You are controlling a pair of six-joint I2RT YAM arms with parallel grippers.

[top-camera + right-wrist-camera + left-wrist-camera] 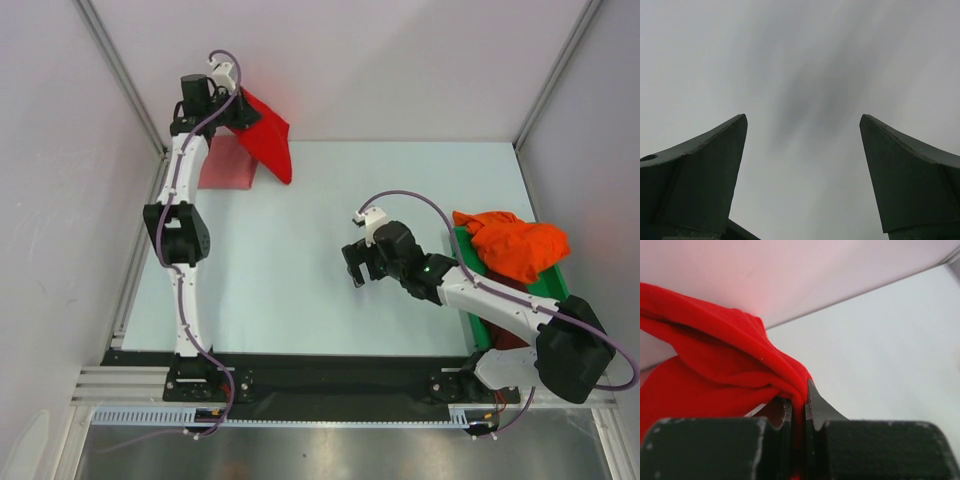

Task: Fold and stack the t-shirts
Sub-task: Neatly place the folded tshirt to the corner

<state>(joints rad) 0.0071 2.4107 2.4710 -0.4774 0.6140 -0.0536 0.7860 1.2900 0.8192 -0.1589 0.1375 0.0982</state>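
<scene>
Red t-shirt [268, 130] pinched in closed left pincer [799, 395], near salmon-pink t-shirt [228, 165], right pincer [802, 117] wide open, empty

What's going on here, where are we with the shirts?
The left gripper is shut on the red t-shirt, holding it up at the far-left corner of the table beside a flat salmon-pink t-shirt. The right gripper is open and empty over the middle. The orange t-shirt lies crumpled on the green bin at the right, not yet folded.

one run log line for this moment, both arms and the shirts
left gripper: shut on red t-shirt, lifted far-left | salmon-pink t-shirt: lying below it | right gripper: open, empty, over table | orange t-shirt: crumpled in green bin
</scene>
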